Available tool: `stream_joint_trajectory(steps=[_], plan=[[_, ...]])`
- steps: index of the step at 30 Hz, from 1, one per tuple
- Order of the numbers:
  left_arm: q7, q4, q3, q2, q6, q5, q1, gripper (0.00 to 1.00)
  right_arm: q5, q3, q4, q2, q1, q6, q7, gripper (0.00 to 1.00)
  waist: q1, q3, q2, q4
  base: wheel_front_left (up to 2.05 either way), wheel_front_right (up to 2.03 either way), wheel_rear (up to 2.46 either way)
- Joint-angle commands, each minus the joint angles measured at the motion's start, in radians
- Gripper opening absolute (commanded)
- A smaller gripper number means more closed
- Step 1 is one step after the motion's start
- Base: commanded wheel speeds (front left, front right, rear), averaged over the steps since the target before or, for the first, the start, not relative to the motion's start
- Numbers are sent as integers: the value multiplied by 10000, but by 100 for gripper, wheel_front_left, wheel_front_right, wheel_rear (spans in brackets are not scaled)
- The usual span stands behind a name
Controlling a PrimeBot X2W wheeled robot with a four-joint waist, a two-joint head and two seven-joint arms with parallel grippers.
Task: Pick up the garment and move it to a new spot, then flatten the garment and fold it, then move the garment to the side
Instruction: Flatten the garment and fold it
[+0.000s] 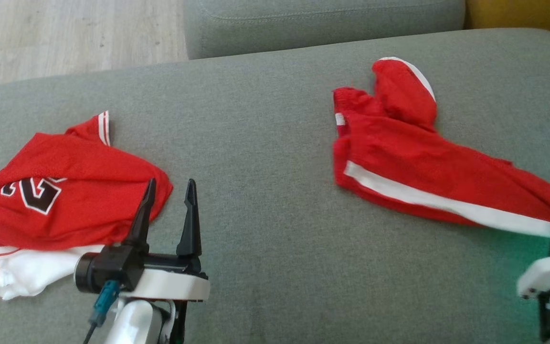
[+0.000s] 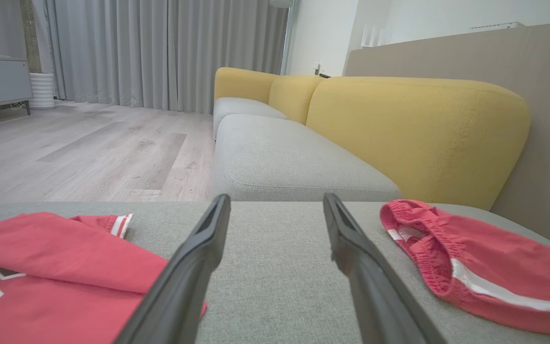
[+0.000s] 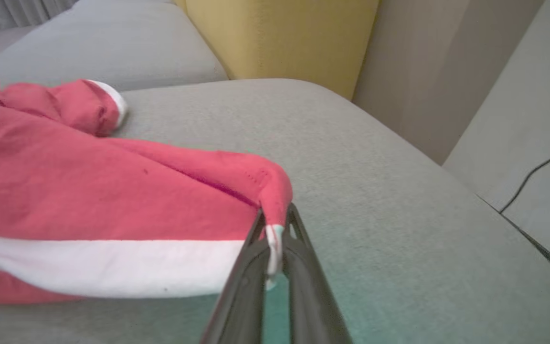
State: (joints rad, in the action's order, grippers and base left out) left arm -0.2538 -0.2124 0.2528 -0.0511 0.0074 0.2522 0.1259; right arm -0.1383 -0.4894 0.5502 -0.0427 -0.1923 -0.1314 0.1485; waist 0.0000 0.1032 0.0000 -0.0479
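A broad grey-green cushion [image 1: 265,143] served as the work surface. Pale wood floor [image 1: 65,33] lay beyond its far left corner. The left wrist view showed another grey seat [image 2: 284,162] with yellow backrests [image 2: 413,134] farther off, and grey curtains [image 2: 160,48] along the far wall.

The shorts [image 1: 413,157], red with a white side stripe, lay crumpled on the right half of the cushion. Their waistband was toward the middle, and one leg stretched out to the near right. The right gripper [image 3: 275,224] was at the near right edge, at the tip of that leg. Its fingers were pressed together and pinched the hem corner where the white stripe ended. The rest of the shorts trailed away from it to the left and far side.

The left gripper [image 1: 170,191] hovered over the near left of the cushion. Its fingers were spread and held nothing, and it was well apart from the shorts. Just left of it lay a red jersey [image 1: 69,191] with a black-and-white number. A white layer showed under its near edge, and the left finger overlapped its right edge in the head view.

There were two garments, one pair of shorts and one jersey, and two grippers with two fingers each.
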Motion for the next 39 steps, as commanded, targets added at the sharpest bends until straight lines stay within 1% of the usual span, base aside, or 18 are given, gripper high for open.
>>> stream_joint_trajectory(steps=[1,2,4,6,8,11,15,17,20,22,25,29,39], plan=[[-80,259,-295,3,-36,-82,328,100,-214,-52,-404,-75,-217,7,-57,41,0,32,0,-22,0,0,0],[-80,246,-273,4,-38,-79,340,100,-207,-211,-414,-75,-269,7,-126,100,0,46,0,-25,0,0,0],[-80,231,-222,5,-28,-52,360,100,-232,-351,-504,-75,-371,7,-54,100,0,93,0,-24,0,0,0],[-80,197,-187,6,-20,-29,378,100,-80,-303,-666,-75,-512,7,273,100,0,146,0,-3,0,0,0],[-80,174,-162,6,-25,-23,405,100,128,116,-902,-75,-602,7,634,100,0,184,0,35,0,0,0],[-80,152,-135,7,-31,-17,444,100,803,1432,-1348,-75,-597,7,962,100,0,224,0,111,0,0,0],[-80,148,-58,7,-18,20,505,100,1645,3635,-2030,-75,-322,7,1089,100,0,263,0,244,0,0,0],[-80,138,8,8,-6,49,529,100,1817,4731,-2124,-75,-189,7,1080,100,0,268,0,326,0,0,0],[-80,134,118,8,17,103,565,100,2084,5750,-2018,-75,-198,7,891,100,0,274,0,461,0,0,0],[-80,121,206,8,25,130,582,100,2045,6179,-1785,-75,-276,7,654,100,0,277,0,575,0,0,0],[-80,83,325,8,24,153,600,100,2130,6542,-1365,-75,-420,7,335,100,0,263,0,752,0,0,0],[-80,61,441,8,58,171,582,100,2148,6671,-801,-75,-652,7,29,100,0,252,0,957,0,0,0],[-80,48,630,8,120,206,493,100,2294,6425,288,-75,-1279,7,-22,100,0,277,0,1250,0,0,0]])
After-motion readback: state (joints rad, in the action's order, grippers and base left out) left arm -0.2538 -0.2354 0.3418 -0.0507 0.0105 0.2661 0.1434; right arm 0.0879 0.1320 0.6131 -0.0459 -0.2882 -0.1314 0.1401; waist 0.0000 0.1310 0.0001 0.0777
